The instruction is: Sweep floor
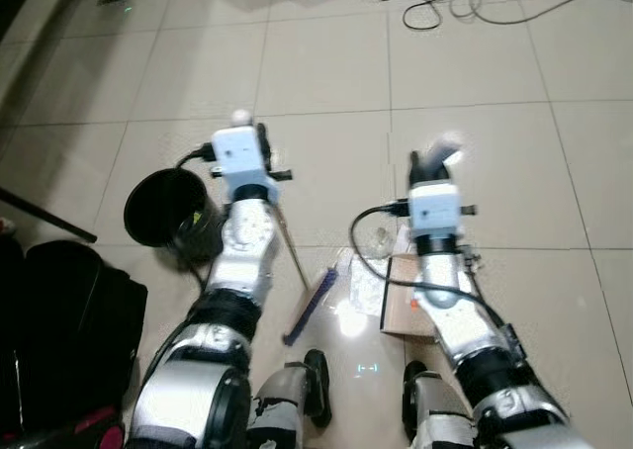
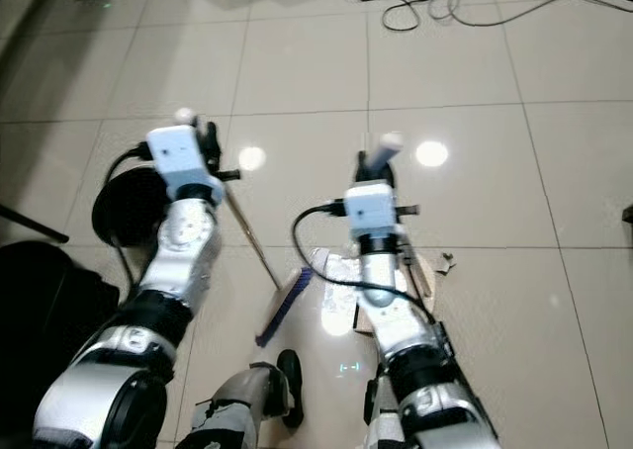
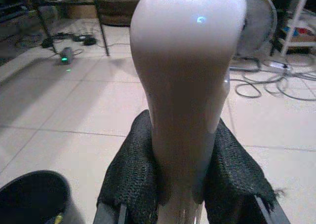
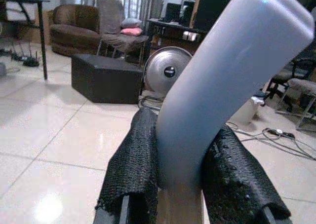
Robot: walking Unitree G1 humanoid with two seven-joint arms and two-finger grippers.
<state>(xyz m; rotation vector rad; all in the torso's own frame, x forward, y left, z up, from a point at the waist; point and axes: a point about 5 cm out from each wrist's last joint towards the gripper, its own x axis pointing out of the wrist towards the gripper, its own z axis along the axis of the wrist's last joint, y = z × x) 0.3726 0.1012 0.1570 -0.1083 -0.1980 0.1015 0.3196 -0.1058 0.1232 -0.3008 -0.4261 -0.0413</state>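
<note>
The floor (image 1: 326, 63) is big shiny cream tiles with thin dark lines between them. Lamp light makes bright spots (image 2: 431, 153) on it. Loose cables (image 1: 465, 4) lie tangled across the tiles. Farther back stand a brown sofa (image 4: 74, 29), a round metal fan (image 4: 167, 71) (sitting low down) and a black box (image 4: 106, 78).

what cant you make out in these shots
- Dustpan: mostly covered by the right arm in the eye views; its shape stays unclear.
- Bin: something yellow-green inside, too unclear to name; the left arm hides its right side.
- Foil: small and glared, so what it is stays a guess.
- Broom: stick runs behind the left end effector, whose pads cover the grip.
- Right end effector: its handle top runs off the picture edge.
</note>
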